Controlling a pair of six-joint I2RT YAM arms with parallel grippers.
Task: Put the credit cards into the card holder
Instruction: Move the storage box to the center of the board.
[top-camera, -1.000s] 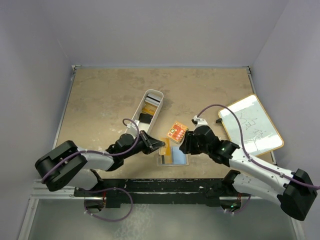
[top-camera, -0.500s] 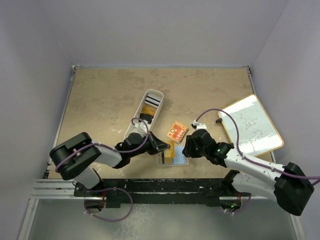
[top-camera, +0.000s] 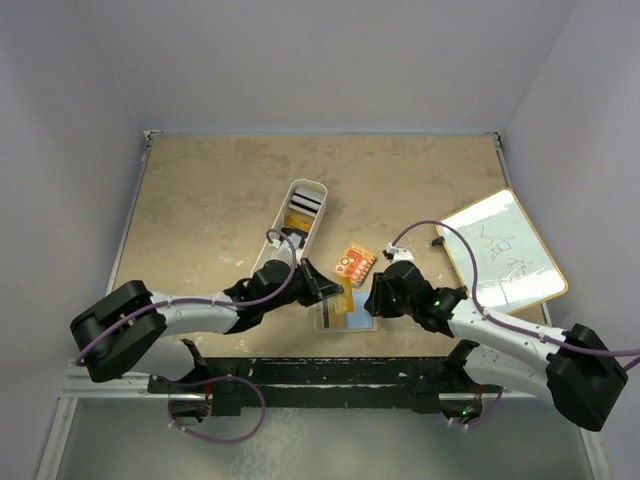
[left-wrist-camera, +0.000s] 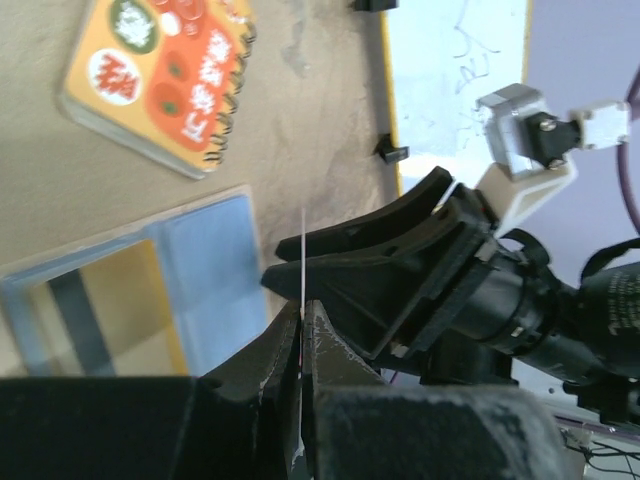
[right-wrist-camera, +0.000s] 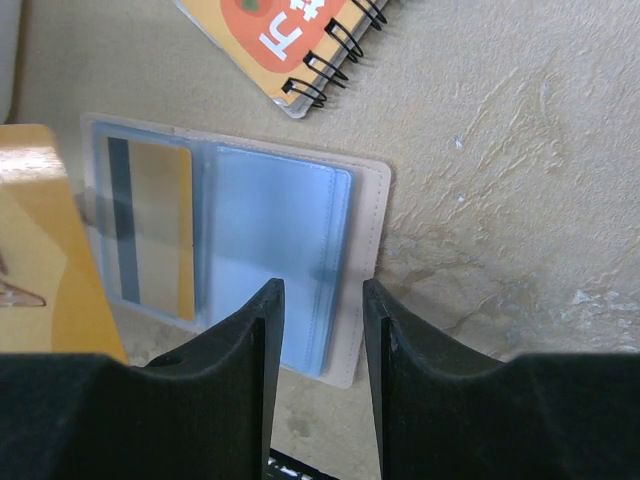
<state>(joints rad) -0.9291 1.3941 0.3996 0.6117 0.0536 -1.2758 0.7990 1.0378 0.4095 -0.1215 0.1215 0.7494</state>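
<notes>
Item: open beige-tan leather-like card holder (right-wrist-camera: 372, 230) with clear blue-tinted inner pockets, lying flat on the mottled tan table (top-camera: 200, 200) at the near edge, between the two arms. Contents: one gold plastic card with a dark stripe (right-wrist-camera: 160, 235), seated in the left pocket; the right pocket shows no card. Item: orange-gold plastic card (right-wrist-camera: 40, 250), pinched on edge between the closed fingers of the left gripper (left-wrist-camera: 300, 312), held tilted over the holder's left side; whether it touches the holder cannot be told. Item: right gripper (right-wrist-camera: 320, 292), jaws narrowly parted with nothing between them, poised over the right leaf of the holder; contact with it cannot be told. Item: orange-red patterned spiral-bound notebook (right-wrist-camera: 285, 35), flat on the table just beyond the holder, apart from it. Item: long white oblong plastic bin (top-camera: 308, 183), farther back and to the left, holding further cards (top-camera: 294, 218) in black, grey and gold. Item: wood-framed whiteboard (top-camera: 503, 250) with faint scribbles, flat at the right side of the table, well apart from the holder.
</notes>
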